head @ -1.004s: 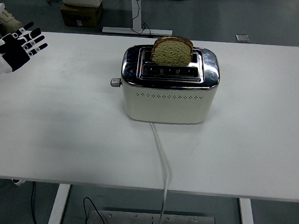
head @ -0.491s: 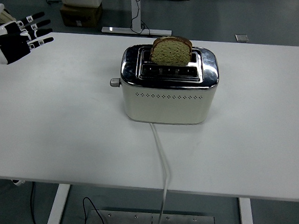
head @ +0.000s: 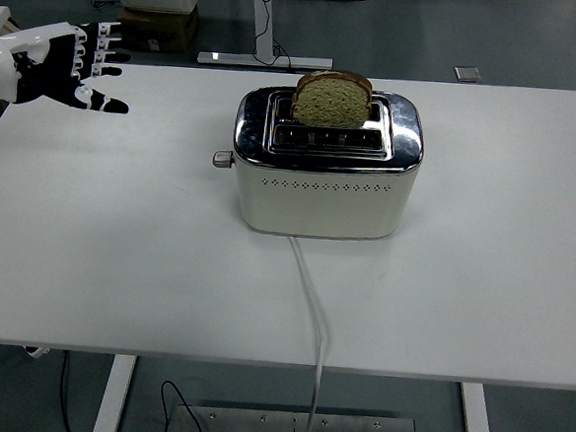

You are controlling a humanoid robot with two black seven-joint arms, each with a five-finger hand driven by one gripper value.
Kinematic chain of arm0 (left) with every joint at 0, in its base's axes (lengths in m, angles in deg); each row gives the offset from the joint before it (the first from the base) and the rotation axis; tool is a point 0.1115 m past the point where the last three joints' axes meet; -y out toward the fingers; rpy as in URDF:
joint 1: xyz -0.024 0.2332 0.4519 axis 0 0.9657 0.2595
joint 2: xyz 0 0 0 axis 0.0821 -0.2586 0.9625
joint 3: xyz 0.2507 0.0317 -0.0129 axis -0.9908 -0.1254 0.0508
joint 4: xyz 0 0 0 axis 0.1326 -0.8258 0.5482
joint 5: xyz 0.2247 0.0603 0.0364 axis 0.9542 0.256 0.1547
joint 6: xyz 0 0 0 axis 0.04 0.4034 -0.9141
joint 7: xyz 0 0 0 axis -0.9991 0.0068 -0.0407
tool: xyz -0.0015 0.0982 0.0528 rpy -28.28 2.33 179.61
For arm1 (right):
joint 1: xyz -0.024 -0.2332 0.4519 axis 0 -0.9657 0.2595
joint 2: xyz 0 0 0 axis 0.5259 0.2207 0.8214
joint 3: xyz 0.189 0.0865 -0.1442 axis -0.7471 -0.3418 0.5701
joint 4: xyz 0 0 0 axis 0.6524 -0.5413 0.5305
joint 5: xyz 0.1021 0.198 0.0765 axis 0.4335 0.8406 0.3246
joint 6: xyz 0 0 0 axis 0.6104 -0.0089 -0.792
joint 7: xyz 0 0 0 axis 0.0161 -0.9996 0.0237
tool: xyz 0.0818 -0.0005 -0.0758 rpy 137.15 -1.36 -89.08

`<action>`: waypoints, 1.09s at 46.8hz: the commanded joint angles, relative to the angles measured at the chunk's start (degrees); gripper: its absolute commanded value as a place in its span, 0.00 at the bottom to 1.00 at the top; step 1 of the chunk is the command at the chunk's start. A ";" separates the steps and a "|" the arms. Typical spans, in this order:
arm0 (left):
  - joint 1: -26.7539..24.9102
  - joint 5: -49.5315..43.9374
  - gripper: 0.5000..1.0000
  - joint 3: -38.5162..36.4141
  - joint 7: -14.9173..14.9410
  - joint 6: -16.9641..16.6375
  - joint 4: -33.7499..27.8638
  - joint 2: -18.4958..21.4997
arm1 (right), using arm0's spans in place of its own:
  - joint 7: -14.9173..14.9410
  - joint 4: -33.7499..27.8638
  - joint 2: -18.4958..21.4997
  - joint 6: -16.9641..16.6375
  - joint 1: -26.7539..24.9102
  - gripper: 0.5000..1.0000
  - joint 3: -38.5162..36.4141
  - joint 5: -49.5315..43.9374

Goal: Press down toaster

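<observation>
The left hand (head: 66, 67) hovers flat, fingers spread, holding nothing. Well to its right on the desk (head: 118, 244), the toaster (head: 323, 179) holds 1 bread slice (head: 332, 98), lever (head: 221, 159) facing the hand.

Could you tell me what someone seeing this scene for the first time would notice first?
The cream and chrome toaster stands at the middle of the white table, with a slice of brown bread sticking up from its far slot. At the far left, the left hand hovers with its fingers spread, well apart from the lever knob on the toaster's left end.
</observation>
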 commanded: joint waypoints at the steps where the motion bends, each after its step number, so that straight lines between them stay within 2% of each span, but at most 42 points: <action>1: -0.18 0.91 1.00 -0.10 1.33 2.14 -1.32 0.89 | -0.02 -0.07 0.00 0.00 -0.10 1.00 -0.09 0.00; 9: -2.20 4.77 1.00 -1.68 6.07 4.77 -1.50 1.25 | -0.02 -0.07 0.00 0.00 -0.10 1.00 -0.09 0.00; 14: -4.31 7.42 1.00 -4.23 6.25 7.24 -1.50 1.25 | -0.02 -0.07 0.00 0.00 -0.19 1.00 -0.09 0.00; 21: -4.48 11.54 1.00 -6.17 6.34 10.07 -1.50 1.33 | -0.02 -0.07 0.00 0.00 -0.19 1.00 0.00 0.00; 38: -5.62 17.79 1.00 -6.34 6.25 10.07 -1.50 0.19 | -0.02 -0.07 0.00 0.00 -0.19 1.00 0.00 0.00; 51: -6.06 23.33 1.00 -6.43 6.25 10.07 -1.41 -5.34 | -0.02 -0.07 0.00 0.00 -0.10 1.00 0.00 0.00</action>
